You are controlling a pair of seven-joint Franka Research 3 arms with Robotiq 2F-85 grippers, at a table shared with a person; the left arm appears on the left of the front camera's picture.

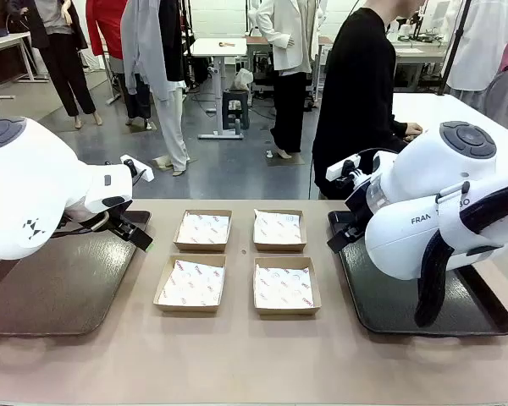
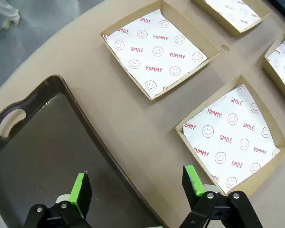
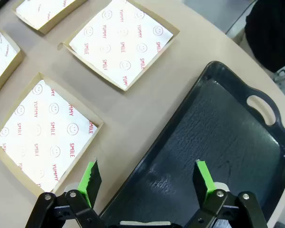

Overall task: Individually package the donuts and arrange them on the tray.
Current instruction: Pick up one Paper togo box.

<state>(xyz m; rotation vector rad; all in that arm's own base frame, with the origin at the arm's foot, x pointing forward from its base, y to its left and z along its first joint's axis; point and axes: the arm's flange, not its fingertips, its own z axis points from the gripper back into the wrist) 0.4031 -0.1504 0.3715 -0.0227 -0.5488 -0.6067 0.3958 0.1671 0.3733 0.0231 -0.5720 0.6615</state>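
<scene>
Grey workshop floor with work tables and standing people lies behind the tan table (image 1: 237, 364). A person in black (image 1: 360, 93) stands at the table's far edge, beyond the boxes (image 1: 191, 284).

Left arm (image 1: 25, 194) and right arm (image 1: 440, 211), both white, come in on either side of the boxes.

Left tray (image 1: 51, 296), dark brown, lies flat to the left of the boxes. Right tray (image 1: 381, 309), black, lies flat to their right.

The boxes number four. They are shallow, open-topped brown cardboard, set in two rows of two at the table's middle, close together but not touching. Each is lined with white paper (image 2: 156, 50) printed in red with smiling faces, "SMILE" and "YUMMY".

Left gripper (image 2: 135, 185) hangs above the left tray's edge nearest the boxes. Its jaws are spread wide with nothing between them.

Right gripper (image 3: 147, 175) hangs above the right tray's edge nearest the boxes. Its jaws are likewise wide apart and hold nothing.
</scene>
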